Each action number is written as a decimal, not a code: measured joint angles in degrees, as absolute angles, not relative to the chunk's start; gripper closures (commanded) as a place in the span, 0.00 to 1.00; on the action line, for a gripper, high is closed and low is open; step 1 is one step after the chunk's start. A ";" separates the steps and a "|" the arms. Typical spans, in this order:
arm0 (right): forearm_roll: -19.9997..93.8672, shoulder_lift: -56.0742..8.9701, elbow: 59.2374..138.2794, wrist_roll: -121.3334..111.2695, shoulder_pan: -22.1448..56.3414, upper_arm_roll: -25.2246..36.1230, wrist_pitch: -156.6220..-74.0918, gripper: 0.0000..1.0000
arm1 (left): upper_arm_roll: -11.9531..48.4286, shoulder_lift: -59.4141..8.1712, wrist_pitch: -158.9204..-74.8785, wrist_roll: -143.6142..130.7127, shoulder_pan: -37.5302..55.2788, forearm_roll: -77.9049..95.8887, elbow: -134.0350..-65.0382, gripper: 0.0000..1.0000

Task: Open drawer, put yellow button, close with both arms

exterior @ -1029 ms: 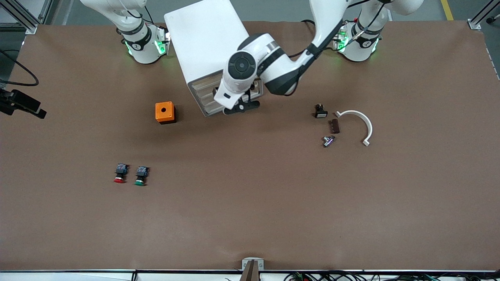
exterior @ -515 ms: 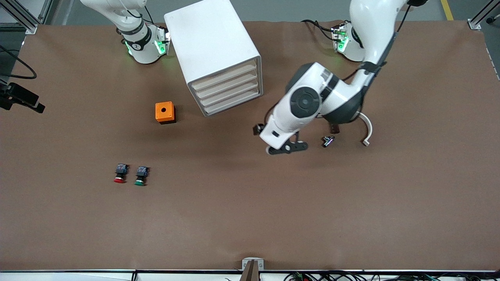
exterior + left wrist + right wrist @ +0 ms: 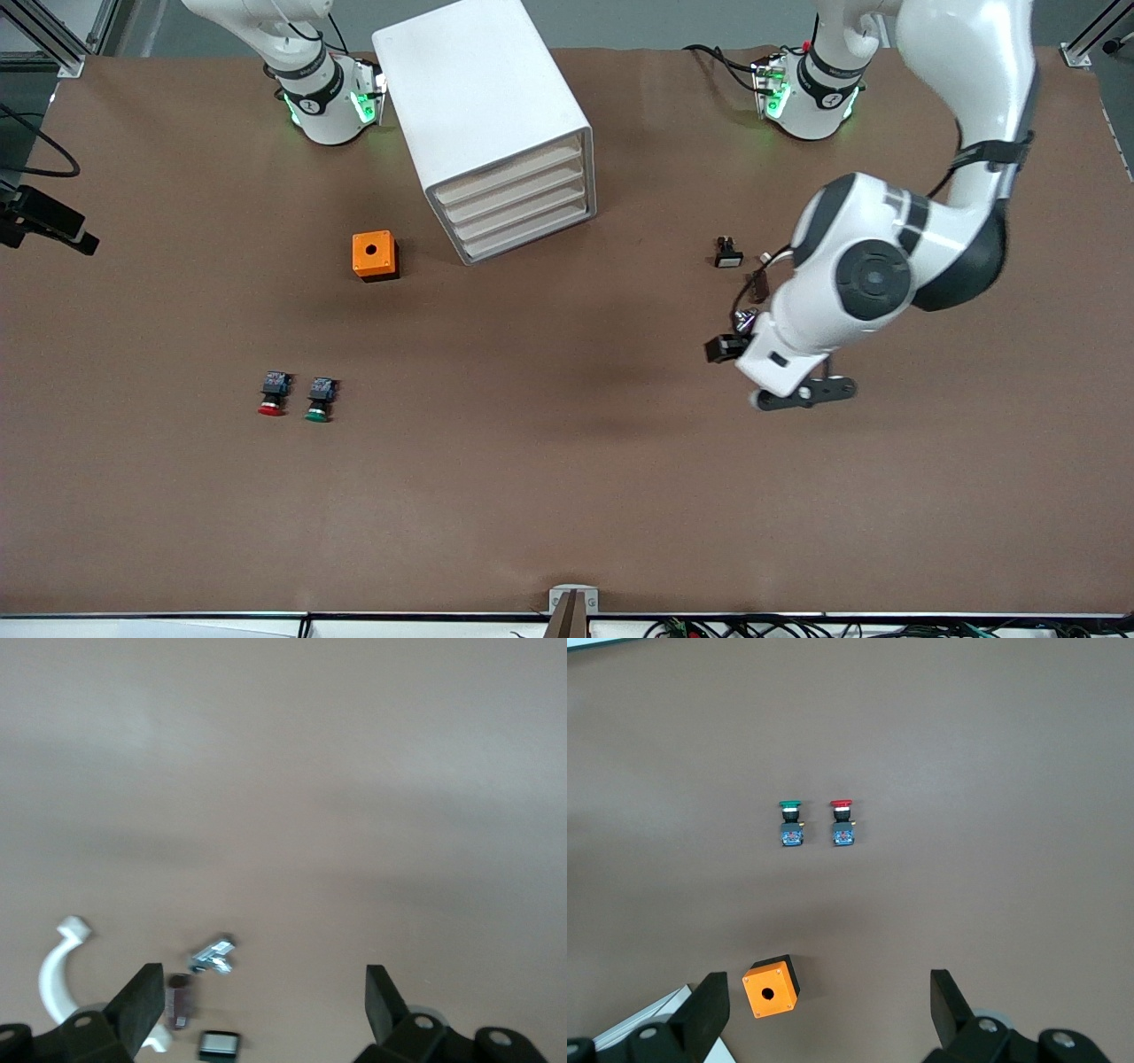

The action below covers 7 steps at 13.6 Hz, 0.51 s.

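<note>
The white cabinet stands near the robots' bases, and its top drawer is shut flush like the three below it. The yellow button is hidden from every view. My left gripper hangs over bare table beside a cluster of small parts. Its wrist view shows it open and empty. My right gripper is open and empty, high over the orange cube. It shows at the left edge of the front view.
The orange cube with a hole sits beside the cabinet. A red button and a green button lie nearer the camera. A black switch, brown piece, metal part and white curved clip lie toward the left arm's end.
My left arm has swung away from the cabinet front toward its own end of the table. The drawers show shut. The right arm has not moved.
</note>
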<state>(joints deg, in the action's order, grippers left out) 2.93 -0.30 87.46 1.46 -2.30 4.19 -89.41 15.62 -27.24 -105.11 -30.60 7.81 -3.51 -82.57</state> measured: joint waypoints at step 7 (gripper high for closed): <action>2.90 -0.29 87.33 1.46 -2.32 4.31 -89.41 0.00 | 3.59 -20.83 -101.79 -12.27 7.36 -3.82 -82.52 0.00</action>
<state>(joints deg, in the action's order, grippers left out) 2.90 -0.29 87.33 1.46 -2.32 4.31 -89.41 3.59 -20.83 -101.79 -12.27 7.36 -3.82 -82.52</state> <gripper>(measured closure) 0.000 0.000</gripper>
